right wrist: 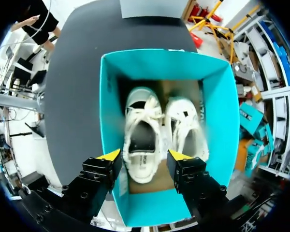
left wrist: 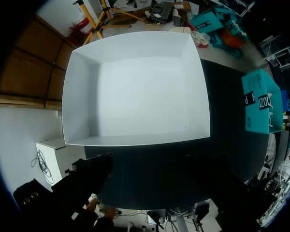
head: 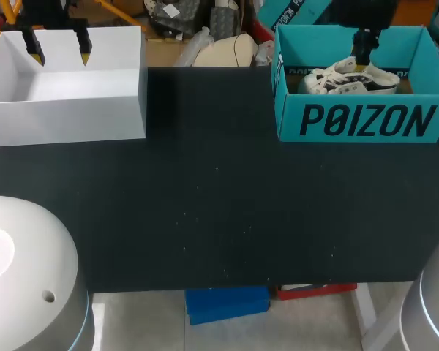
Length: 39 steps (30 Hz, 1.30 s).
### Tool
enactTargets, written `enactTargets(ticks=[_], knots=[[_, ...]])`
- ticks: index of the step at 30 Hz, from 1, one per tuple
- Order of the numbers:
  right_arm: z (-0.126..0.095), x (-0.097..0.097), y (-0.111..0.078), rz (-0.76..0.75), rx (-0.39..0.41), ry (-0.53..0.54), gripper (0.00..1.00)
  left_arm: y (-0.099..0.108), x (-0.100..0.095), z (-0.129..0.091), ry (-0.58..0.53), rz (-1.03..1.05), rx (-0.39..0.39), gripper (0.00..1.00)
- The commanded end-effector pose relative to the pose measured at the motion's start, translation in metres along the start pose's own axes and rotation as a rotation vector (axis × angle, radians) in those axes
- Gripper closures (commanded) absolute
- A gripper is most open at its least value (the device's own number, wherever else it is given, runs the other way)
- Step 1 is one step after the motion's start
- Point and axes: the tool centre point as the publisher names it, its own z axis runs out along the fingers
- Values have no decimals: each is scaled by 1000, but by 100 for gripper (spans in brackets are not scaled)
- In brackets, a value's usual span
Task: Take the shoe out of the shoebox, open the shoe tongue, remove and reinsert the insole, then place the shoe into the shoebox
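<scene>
Your right gripper (right wrist: pixel 145 155) is hanging over the teal shoebox (right wrist: pixel 108 121), which is sitting at the far right corner of the black tabletop (head: pixel 219 212). Its fingers (right wrist: pixel 111 155) are standing partly open and gripping nothing. The yellow tips are straddling the heel end of one white sneaker (right wrist: pixel 141 140); you cannot tell whether they are touching it. That sneaker is lying inside the shoebox, sole down and opening up. It is just beside a second white sneaker (right wrist: pixel 186 128), which is resting nearer the opposite wall. In the head view, the right gripper is reaching down into the shoebox, right above the pair.

Your left gripper (head: pixel 59 51) is hanging above the white box (head: pixel 66 95) at the far left corner of the tabletop. Its fingers are spread wide and holding nothing. In the left wrist view, the white box is lying open-topped ahead of that gripper. The teal shoebox is showing well apart from it, across the dark tabletop.
</scene>
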Motion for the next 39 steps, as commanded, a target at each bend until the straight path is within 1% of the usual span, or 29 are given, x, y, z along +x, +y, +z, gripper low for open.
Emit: enactTargets(ticks=[1,2,3,4,6,7,9,10,12,14,16,17,18,19,21,26,33,39], knots=[[22,-10,-2,-31,-19,18,40,0,0,0,0,0,0,0],[26,-10,-2,-40,-35,17,39,0,0,0,0,0,0,0],[30,-11,-3,-46,-39,17,35,0,0,0,0,0,0,0],[35,-11,-4,-54,-36,23,36,0,0,0,0,0,0,0],[44,-11,-7,-62,-27,30,42,0,0,0,0,0,0,0],[48,-11,-8,-69,-26,35,42,0,0,0,0,0,0,0],[56,-12,-10,-71,-26,41,51,0,0,0,0,0,0,0],[60,-13,-11,-76,-20,46,51,0,0,0,0,0,0,0],[67,-15,-12,-80,-18,46,46,0,0,0,0,0,0,0],[74,-17,-13,-90,-12,48,49,0,0,0,0,0,0,0],[78,-20,-13,-91,-11,48,48,0,0,0,0,0,0,0],[82,-23,-14,-93,-8,48,40,0,0,0,0,0,0,0],[84,-24,-15,-98,-6,48,36,0,0,0,0,0,0,0],[85,-26,-14,-101,-5,49,43,0,0,0,0,0,0,0],[88,-30,-16,-104,3,50,50,0,0,0,0,0,0,0],[103,-33,-19,-105,19,67,53,0,0,0,0,0,0,0],[124,-29,-22,-93,34,90,52,0,0,0,0,0,0,0],[134,-29,-25,-76,35,94,55,0,0,0,0,0,0,0]])
